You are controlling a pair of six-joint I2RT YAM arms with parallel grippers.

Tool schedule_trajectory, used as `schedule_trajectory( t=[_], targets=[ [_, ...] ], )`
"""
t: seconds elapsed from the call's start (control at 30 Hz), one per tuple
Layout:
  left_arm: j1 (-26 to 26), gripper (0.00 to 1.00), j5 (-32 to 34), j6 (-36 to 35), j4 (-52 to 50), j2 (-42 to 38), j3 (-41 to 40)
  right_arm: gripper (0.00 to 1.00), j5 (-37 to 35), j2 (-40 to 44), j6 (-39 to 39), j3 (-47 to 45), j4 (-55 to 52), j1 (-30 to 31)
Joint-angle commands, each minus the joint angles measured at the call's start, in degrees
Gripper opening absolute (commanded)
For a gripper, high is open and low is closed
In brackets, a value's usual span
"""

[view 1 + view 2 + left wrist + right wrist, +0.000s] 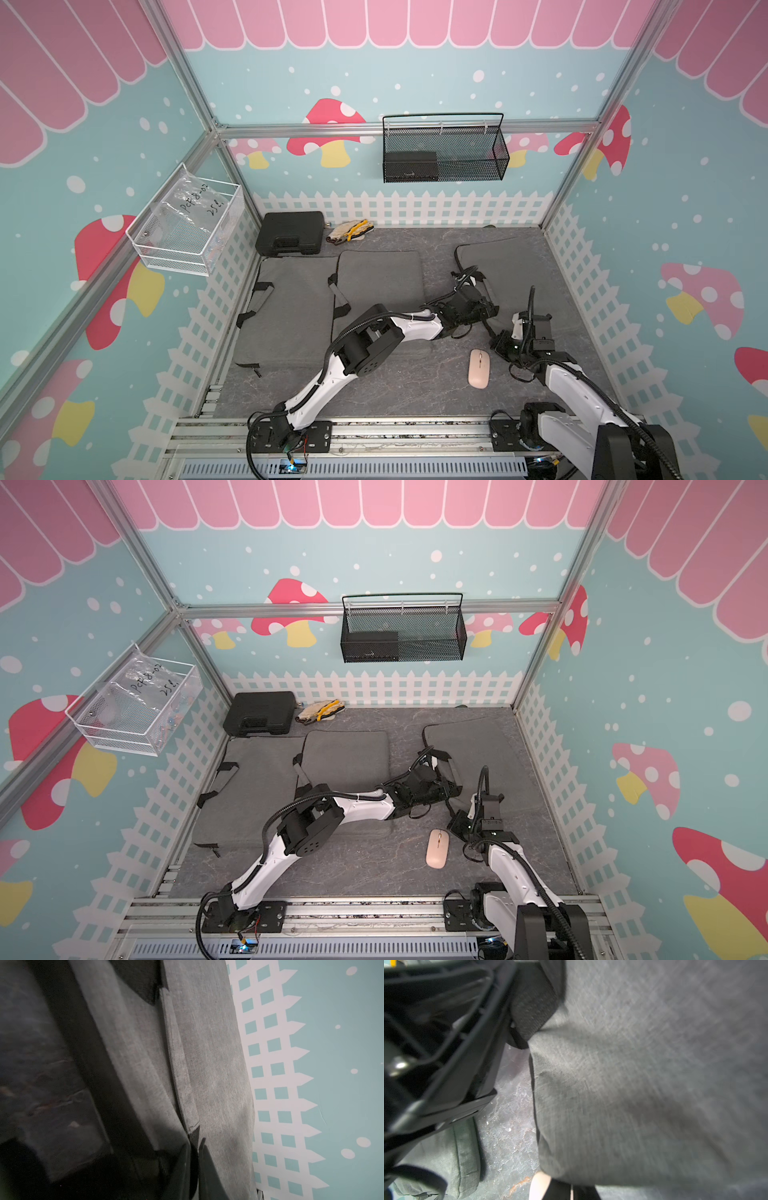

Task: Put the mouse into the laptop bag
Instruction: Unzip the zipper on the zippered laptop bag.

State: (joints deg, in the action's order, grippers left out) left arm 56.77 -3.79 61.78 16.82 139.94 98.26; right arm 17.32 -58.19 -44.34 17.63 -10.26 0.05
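The mouse [478, 368] lies on the bare worktop [395, 386], near the front and between the two arms. It is not in the bag [511, 257] yet. It is pale pink and smooth, a flat oval with a thin line along its top, and its long axis runs from front to back.

The right tool [498, 344] is the nearer one. The mouse is just beside it, on its left and a little toward the front, and I see no touch between them. This tool is pressed together and holds the edge of the bag. I judge that I must spread it and bring it across the short width of the mouse.

The left tool [484, 309] is farther away, at the near edge of the bag. In the left wrist view its fingers [184, 1169] stand close together and seem to pinch the bag's edge by a black strap [194, 1138].
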Motion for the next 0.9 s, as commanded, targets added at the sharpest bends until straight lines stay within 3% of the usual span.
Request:
schedule_trajectory(
  t=[0.0,0.1,0.2,0.4,0.6,0.63,0.77,0.87],
  targets=[
    [1.64,0.29,2.02,-1.79,1.14,-5.02,-4.74,0.00,-1.56,-0.96,-2.29,1.30,2.98,0.21],
    [1.02,0.51,1.57,-0.86,3.02,-8.55,-9.51,0.00,-4.12,0.26,-3.38,0.68,2.27,-0.33],
    [0.86,0.63,-1.34,1.24,6.29,-11.34,-14.23,0.00,-4.08,1.86,-3.01,-0.18,1.72,-1.36],
    [3.11,0.64,-7.06,5.32,11.53,-11.44,-17.05,0.00,-1.56,5.05,-1.39,-1.21,1.01,-1.99],
    [4.74,0.64,-8.42,8.64,14.51,-8.19,-16.76,0.00,1.54,9.99,-0.14,-2.20,0.46,-1.99],
    [4.82,0.61,-8.63,8.74,14.59,-7.51,-16.17,0.00,1.80,10.44,-0.14,-2.32,0.34,-1.99],
    [5.01,0.29,-9.81,10.73,16.61,-3.90,-14.15,0.00,3.36,11.14,0.21,-2.75,0.02,-1.98],
    [5.01,0.13,-11.06,11.83,17.18,-1.35,-11.81,0.00,5.50,10.81,0.56,-3.20,1.07,-1.92]
  ],
)
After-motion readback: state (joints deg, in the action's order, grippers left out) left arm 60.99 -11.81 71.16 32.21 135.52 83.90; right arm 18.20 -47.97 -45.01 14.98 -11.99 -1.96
